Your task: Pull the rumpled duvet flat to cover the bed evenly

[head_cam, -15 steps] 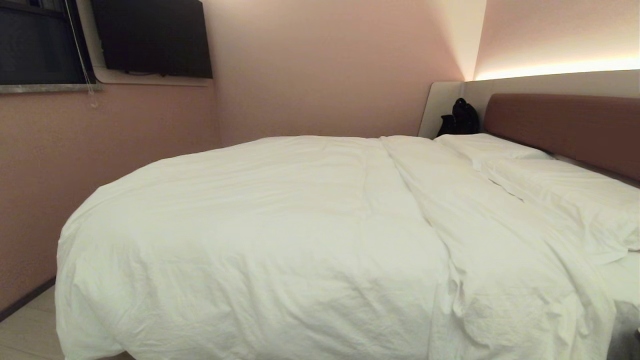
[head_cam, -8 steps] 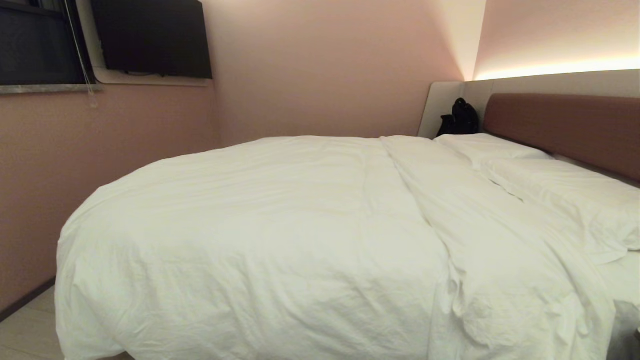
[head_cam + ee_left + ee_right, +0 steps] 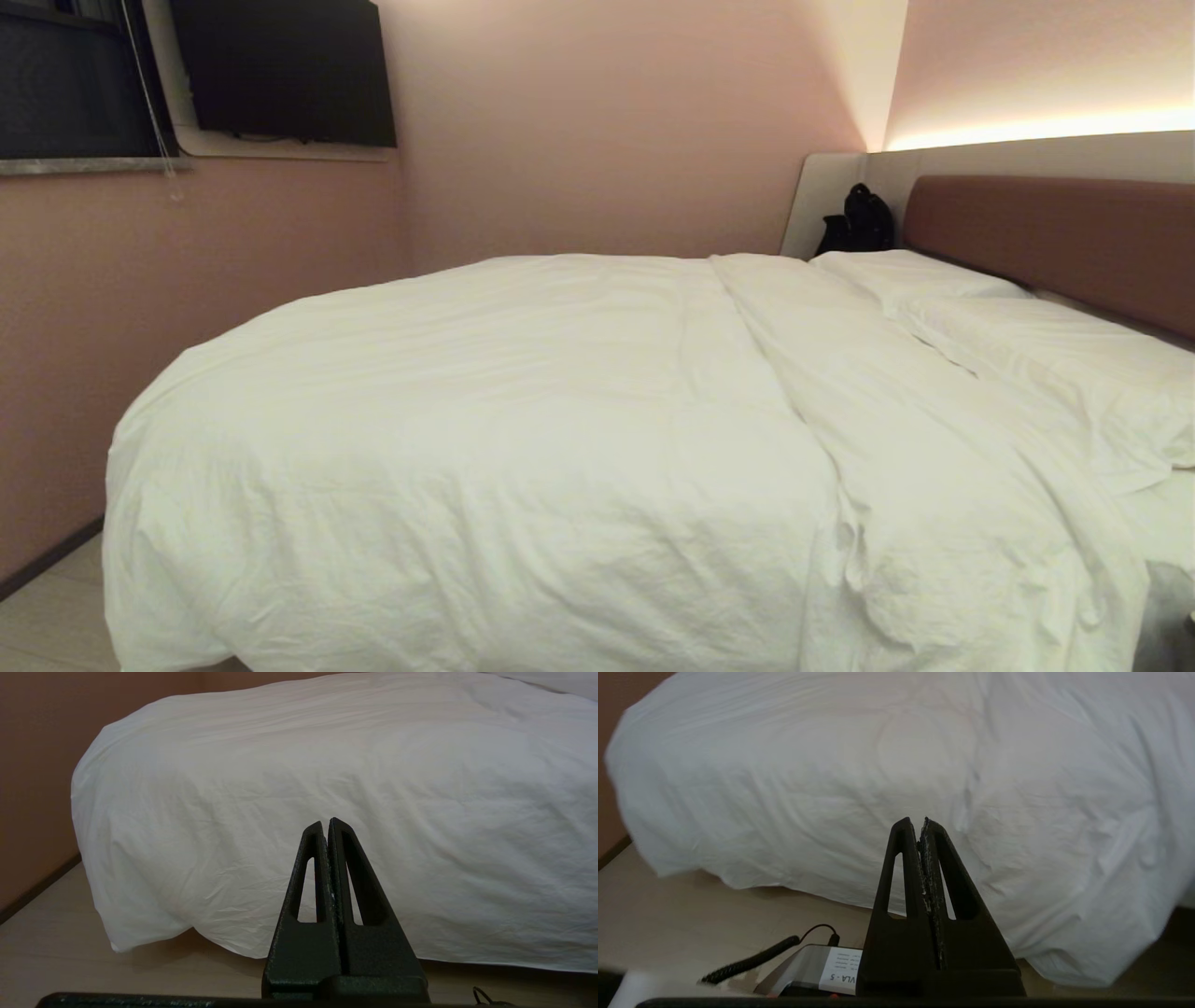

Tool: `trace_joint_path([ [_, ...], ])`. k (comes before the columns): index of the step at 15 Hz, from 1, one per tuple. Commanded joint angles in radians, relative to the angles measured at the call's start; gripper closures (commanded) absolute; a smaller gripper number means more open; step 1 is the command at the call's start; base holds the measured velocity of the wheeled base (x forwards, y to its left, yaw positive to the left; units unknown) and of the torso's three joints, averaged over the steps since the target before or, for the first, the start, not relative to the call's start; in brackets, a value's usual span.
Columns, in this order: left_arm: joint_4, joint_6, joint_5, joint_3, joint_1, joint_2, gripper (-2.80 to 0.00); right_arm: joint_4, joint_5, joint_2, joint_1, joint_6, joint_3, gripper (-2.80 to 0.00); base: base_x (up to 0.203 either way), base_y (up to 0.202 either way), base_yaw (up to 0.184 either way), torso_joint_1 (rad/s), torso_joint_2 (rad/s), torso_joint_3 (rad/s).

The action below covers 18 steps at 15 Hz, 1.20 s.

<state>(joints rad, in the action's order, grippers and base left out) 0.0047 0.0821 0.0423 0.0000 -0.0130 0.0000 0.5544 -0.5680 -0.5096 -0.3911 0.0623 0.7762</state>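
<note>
The puffy white duvet (image 3: 523, 439) lies spread over the bed (image 3: 1046, 238), hanging down its near side and foot end, with a long fold (image 3: 794, 373) running toward the pillows. Neither arm shows in the head view. My left gripper (image 3: 326, 822) is shut with nothing in it, low in front of the duvet (image 3: 327, 765) hanging over the bed's side, apart from the cloth. My right gripper (image 3: 920, 821) is also shut and empty, pointing at the duvet's (image 3: 896, 765) hanging edge near its right corner (image 3: 1092, 961).
Two white pillows (image 3: 1055, 364) lie by the brown headboard, a black bag (image 3: 859, 222) in the far corner. A pink wall (image 3: 93, 327) runs close along the bed's foot end. Light wood floor (image 3: 93, 961) lies below the duvet. The robot's base with a coiled cable (image 3: 752, 961) shows under the right gripper.
Duvet, bed and camera have stayed still across the head frames. No arm has come into that view.
</note>
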Motion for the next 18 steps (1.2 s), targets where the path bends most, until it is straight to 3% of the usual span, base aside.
trace_joint_path([
  [1,0.000,0.000,0.001,0.000,-0.001,0.002,0.00,0.058,-0.001,0.119,0.095,0.001,0.025,0.00,0.000,0.000,0.000,0.000,0.00,0.000],
  [4,0.000,0.001,0.001,0.000,-0.001,0.002,0.00,0.089,0.047,0.230,0.195,-0.010,0.045,0.00,0.000,0.000,0.000,0.000,0.00,0.000],
  [8,0.001,0.001,-0.001,0.000,-0.001,0.002,0.00,0.097,0.071,0.229,0.234,-0.021,0.065,0.00,0.000,0.000,0.000,0.000,0.00,0.000],
  [12,0.000,0.001,-0.001,0.000,-0.001,0.002,0.00,0.097,0.237,0.263,0.396,-0.029,0.064,0.00,0.000,0.000,0.000,0.000,0.00,0.000],
  [18,0.000,0.001,-0.001,0.000,-0.001,0.002,0.00,0.033,0.383,0.451,0.391,-0.036,-0.077,0.00,0.000,0.000,0.000,0.000,0.00,0.000],
])
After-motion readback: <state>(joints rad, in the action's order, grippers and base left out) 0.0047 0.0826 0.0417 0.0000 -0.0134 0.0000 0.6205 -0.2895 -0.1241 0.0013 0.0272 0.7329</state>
